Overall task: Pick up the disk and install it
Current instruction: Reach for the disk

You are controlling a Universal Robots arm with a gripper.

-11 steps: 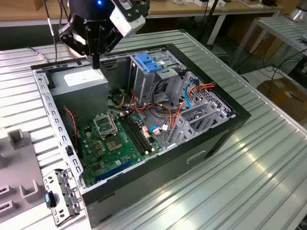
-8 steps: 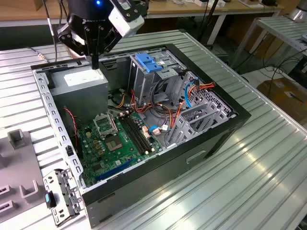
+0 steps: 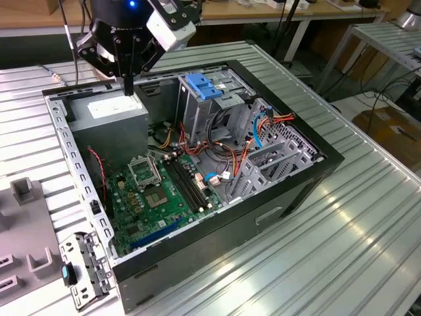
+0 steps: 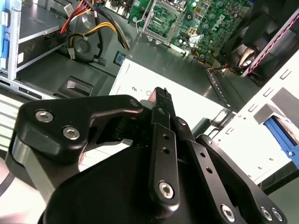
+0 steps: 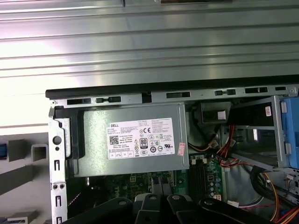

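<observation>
— Aluminium table (image 3: pixel 329 263), ribbed, nearest entry: what room does it give?
— Broad ribbed run from 3 to 6 o'clock of the case (image 3: pixel 296 191), exterior view. At 7 o'clock a perforated metal flap (image 3: pixel 84 270) with a blue tab juts past the case corner.
— And the fixture board (image 3: pixel 26 230)?
— At 8 o'clock, grey, holder blocks (image 3: pixel 23 189) upright. In the second wrist view a blue-railed edge, likely the disk (image 4: pixel 280 133), sits among pale holders just outside the perforated case wall (image 4: pixel 216 88), apart from the gripper (image 4: pixel 161 93).
— Inside the rim?
— Open-topped: motherboard (image 3: pixel 154 197) toward 7; blue-topped drive cage (image 3: pixel 200 89) at 12; power supply (image 3: pixel 108 112) at 10.
— Farthest?
— The gripper (image 3: pixel 128 84), fingers pressed together on nothing, tip just above the power supply's sticker (image 3: pixel 112 105), near the case's far rim.
</observation>
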